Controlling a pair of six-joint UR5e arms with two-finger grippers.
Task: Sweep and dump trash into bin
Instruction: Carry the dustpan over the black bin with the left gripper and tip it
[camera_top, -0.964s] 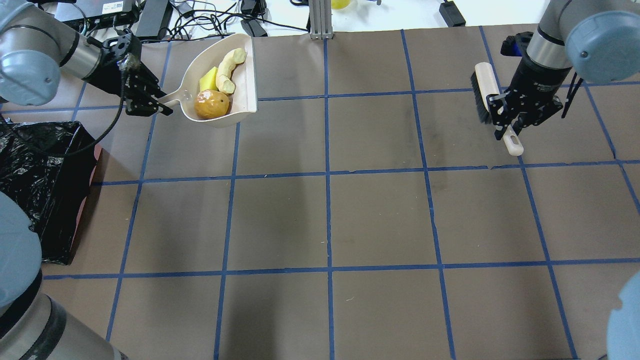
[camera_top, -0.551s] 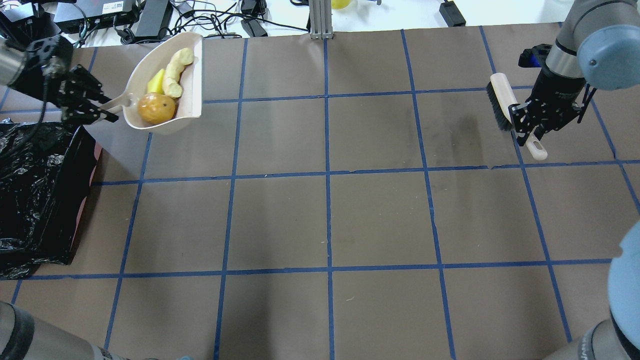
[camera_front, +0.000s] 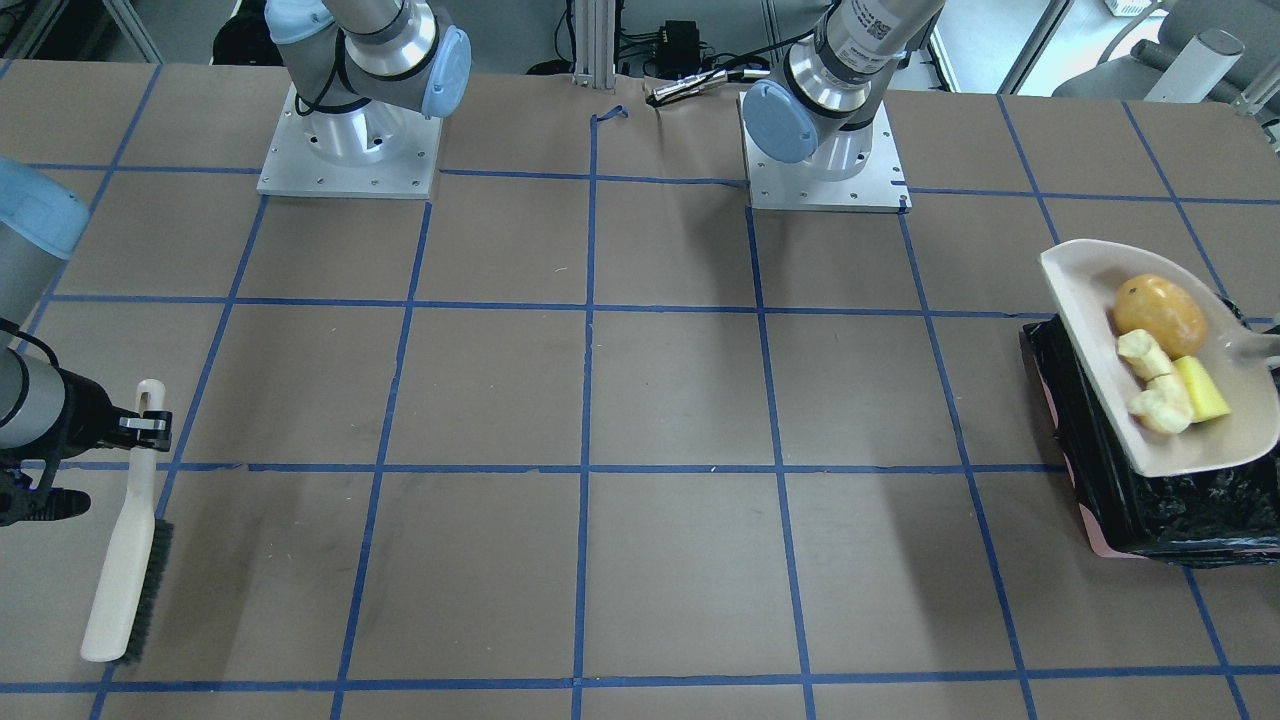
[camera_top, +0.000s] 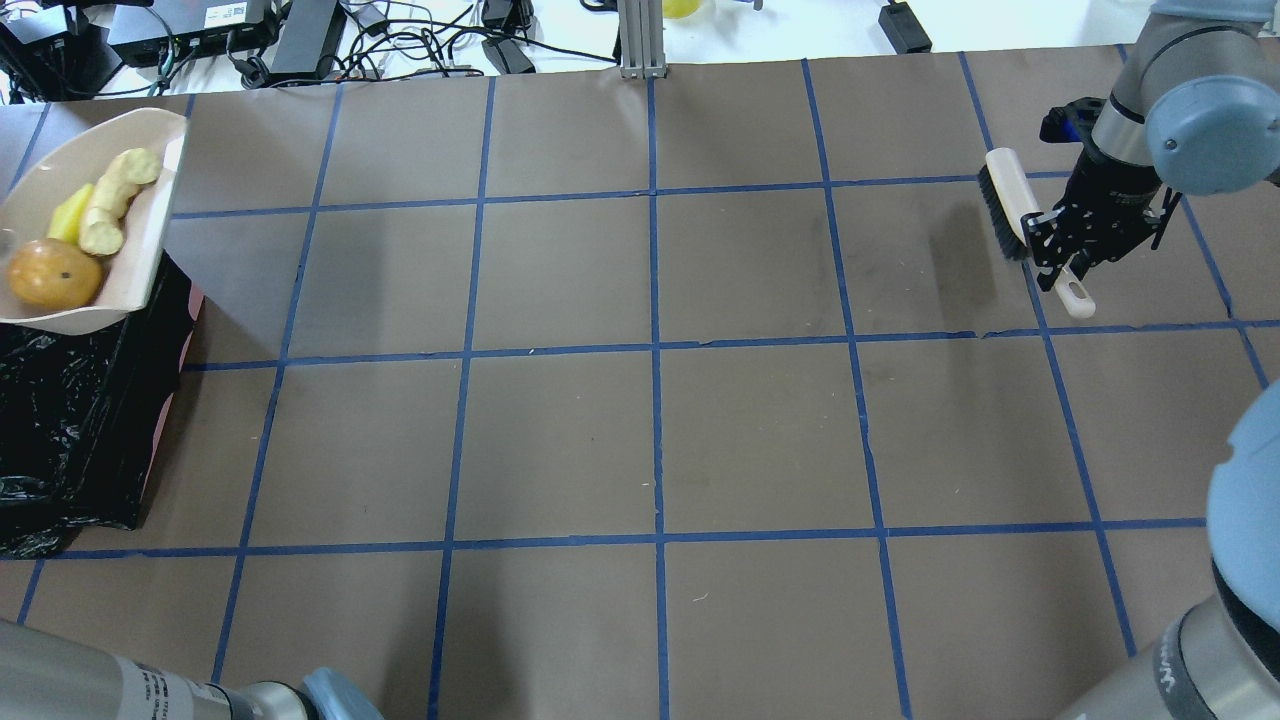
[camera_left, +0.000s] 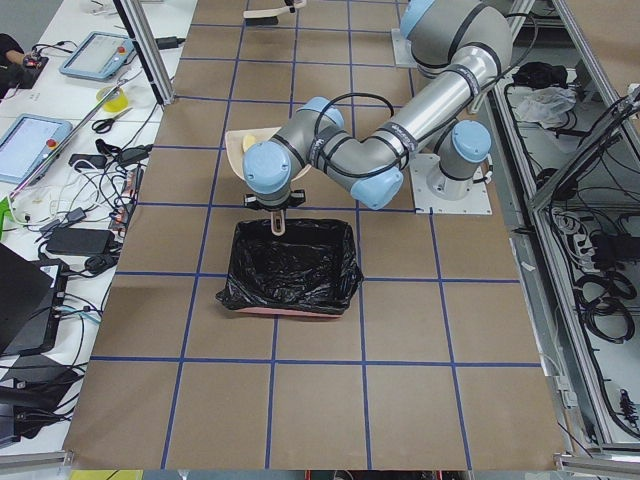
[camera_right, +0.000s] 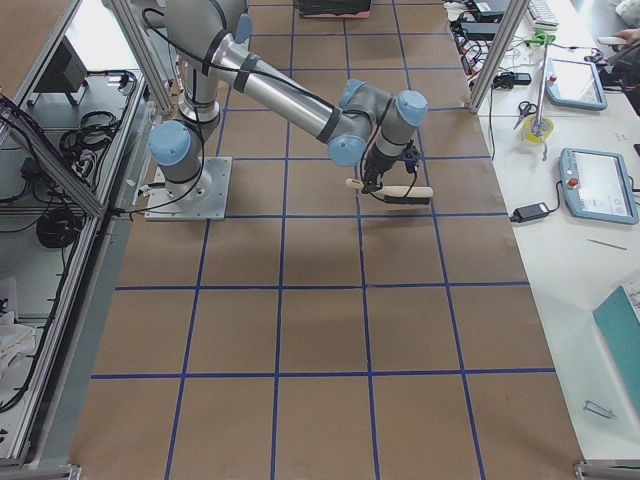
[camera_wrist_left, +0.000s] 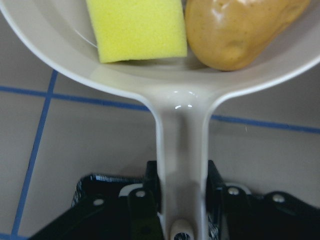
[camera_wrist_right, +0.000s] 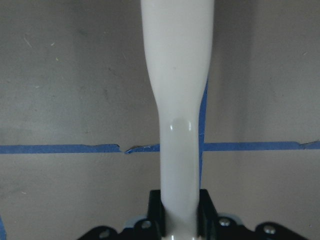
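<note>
Brown paper (camera_top: 560, 440) gridded with blue tape (camera_top: 655, 349) covers the table (camera_top: 800, 30), cables (camera_top: 390, 45) beyond.

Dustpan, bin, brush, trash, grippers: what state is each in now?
Dustpan: loaded, not tipped.
Trash: all three pieces in dustpan.
Bin: open, no trash visible inside.
Brush: held by handle.
Left gripper: shut on dustpan handle.
Right gripper: shut on brush handle.

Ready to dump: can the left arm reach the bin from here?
Probably yes: the left hand holds the dustpan right at the bin's open top edge, with nothing visible between them.
</note>
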